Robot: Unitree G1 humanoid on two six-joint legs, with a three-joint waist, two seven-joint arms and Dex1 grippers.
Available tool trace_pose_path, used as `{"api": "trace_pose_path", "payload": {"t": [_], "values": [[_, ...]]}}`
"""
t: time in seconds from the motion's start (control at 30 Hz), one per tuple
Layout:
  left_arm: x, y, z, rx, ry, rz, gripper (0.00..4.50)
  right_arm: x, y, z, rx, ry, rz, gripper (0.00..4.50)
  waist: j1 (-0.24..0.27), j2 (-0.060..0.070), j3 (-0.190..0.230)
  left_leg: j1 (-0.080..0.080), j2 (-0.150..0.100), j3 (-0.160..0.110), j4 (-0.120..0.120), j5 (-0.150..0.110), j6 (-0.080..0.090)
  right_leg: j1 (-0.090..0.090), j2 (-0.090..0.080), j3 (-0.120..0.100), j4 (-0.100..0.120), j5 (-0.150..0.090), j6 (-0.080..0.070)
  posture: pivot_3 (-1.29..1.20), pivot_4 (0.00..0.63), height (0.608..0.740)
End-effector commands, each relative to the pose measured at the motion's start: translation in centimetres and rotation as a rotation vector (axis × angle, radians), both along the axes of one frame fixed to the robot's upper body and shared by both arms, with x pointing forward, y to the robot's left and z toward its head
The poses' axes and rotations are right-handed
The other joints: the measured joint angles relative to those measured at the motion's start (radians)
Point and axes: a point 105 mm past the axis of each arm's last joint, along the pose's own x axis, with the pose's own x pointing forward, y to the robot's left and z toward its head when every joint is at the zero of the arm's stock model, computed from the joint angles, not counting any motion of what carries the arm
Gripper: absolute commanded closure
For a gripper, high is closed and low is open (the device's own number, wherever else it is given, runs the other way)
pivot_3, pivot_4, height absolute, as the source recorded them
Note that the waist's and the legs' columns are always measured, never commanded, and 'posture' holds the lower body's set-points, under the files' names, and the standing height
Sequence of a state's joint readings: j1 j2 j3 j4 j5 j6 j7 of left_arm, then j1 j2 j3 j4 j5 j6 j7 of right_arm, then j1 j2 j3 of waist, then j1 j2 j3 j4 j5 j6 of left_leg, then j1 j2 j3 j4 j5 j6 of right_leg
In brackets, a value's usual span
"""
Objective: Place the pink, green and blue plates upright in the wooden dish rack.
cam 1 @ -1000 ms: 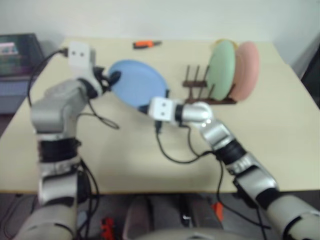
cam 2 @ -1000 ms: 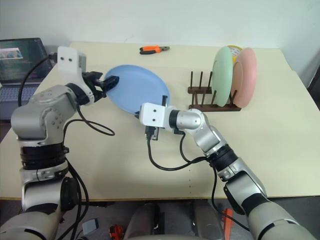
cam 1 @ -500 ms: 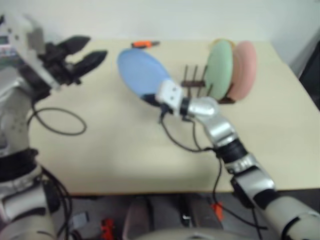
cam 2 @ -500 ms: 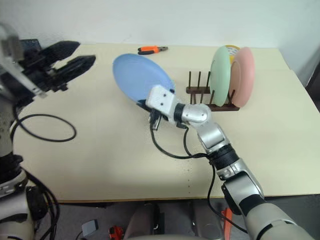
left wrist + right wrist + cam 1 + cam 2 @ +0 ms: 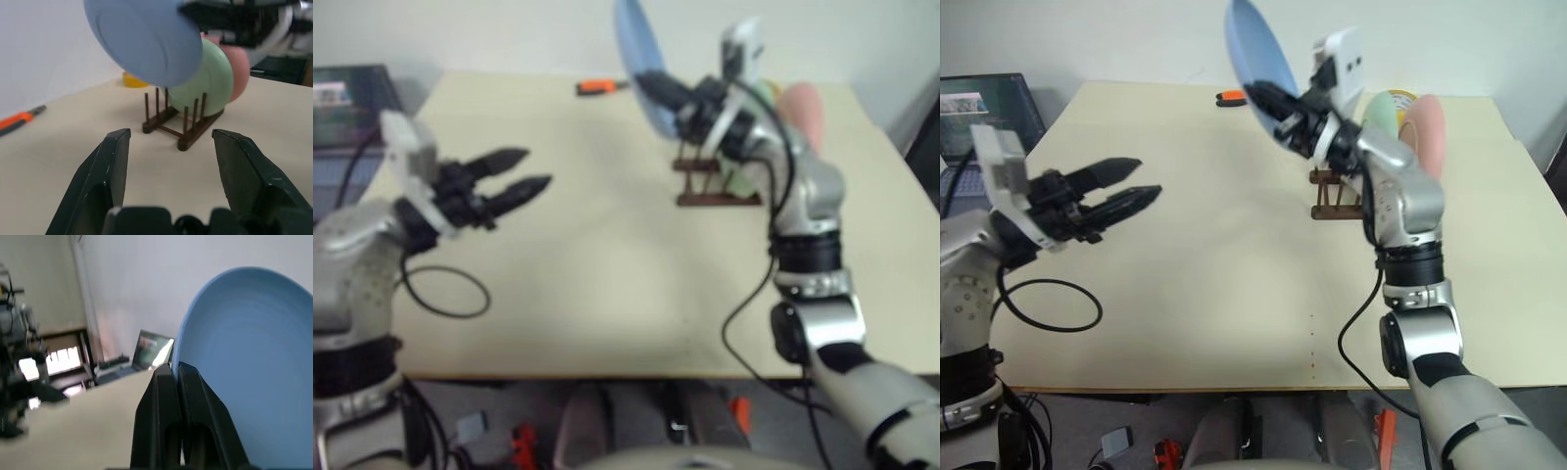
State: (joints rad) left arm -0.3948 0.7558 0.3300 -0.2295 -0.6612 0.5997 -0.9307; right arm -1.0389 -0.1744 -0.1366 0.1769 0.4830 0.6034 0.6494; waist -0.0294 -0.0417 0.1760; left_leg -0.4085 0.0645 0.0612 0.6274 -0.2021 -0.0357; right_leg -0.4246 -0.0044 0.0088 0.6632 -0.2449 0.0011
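Observation:
My right gripper [image 5: 1259, 95] is shut on the rim of the light blue plate [image 5: 1255, 51]. It holds the plate nearly on edge in the air, just left of and above the wooden dish rack [image 5: 1340, 203]. The right wrist view shows its fingers [image 5: 168, 382] pinching that blue plate [image 5: 244, 357]. The mint green plate [image 5: 1380, 114] and the pale pink plate [image 5: 1426, 132] stand upright in the rack's right half, and the left pegs are bare. My left gripper [image 5: 1148, 178] hangs open over the table's left side, far from the plates, pointing toward the rack [image 5: 180, 128].
Orange pliers [image 5: 1231, 97] lie at the table's far edge. A yellow tape roll [image 5: 132, 81] sits behind the rack. A laptop [image 5: 984, 108] stands off the table's left side. A black cable loop [image 5: 1048, 305] lies on the table [image 5: 1234, 274] by my left arm.
My right gripper has lifted the blue plate and carried it right toward the rack, turning it on edge. My left arm has drawn back with its gripper open.

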Motion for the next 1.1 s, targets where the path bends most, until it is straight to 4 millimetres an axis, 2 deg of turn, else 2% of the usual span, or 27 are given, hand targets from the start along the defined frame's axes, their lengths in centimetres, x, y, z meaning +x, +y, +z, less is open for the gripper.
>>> {"api": "trace_pose_path", "payload": {"t": [0.03, 0.53, 1.1], "values": [[-0.3, -1.0, 0.3, 0.028, -0.047, -0.031, 1.59, 0.1, -1.4, 2.3, 0.096, 0.031, -0.010, 4.50, 0.000, 0.000, 0.000, 0.000, 0.000, 0.000, 0.000, 0.000, 0.000, 0.000, 0.000, 0.000, 0.000, 0.000, 0.000, 0.00, 0.150, 0.740], [0.1, -2.7, -0.7, 0.036, -0.016, -0.062, 1.59, 1.7, -5.0, 1.8, 0.237, 0.252, -0.090, 4.50, -0.003, 0.000, 0.000, -0.001, -0.001, 0.001, -0.001, 0.000, 0.000, -0.001, 0.001, 0.001, -0.001, 0.000, 0.001, 0.00, 0.150, 0.740], [0.1, -3.2, -1.4, 0.047, 0.006, -0.062, 1.59, 2.6, -5.5, 0.6, 0.251, 0.334, -0.101, 4.50, -0.003, 0.000, 0.000, -0.001, 0.000, 0.001, -0.002, 0.000, 0.000, -0.001, 0.002, 0.001, -0.002, 0.000, 0.001, 0.00, 0.150, 0.740]]}}
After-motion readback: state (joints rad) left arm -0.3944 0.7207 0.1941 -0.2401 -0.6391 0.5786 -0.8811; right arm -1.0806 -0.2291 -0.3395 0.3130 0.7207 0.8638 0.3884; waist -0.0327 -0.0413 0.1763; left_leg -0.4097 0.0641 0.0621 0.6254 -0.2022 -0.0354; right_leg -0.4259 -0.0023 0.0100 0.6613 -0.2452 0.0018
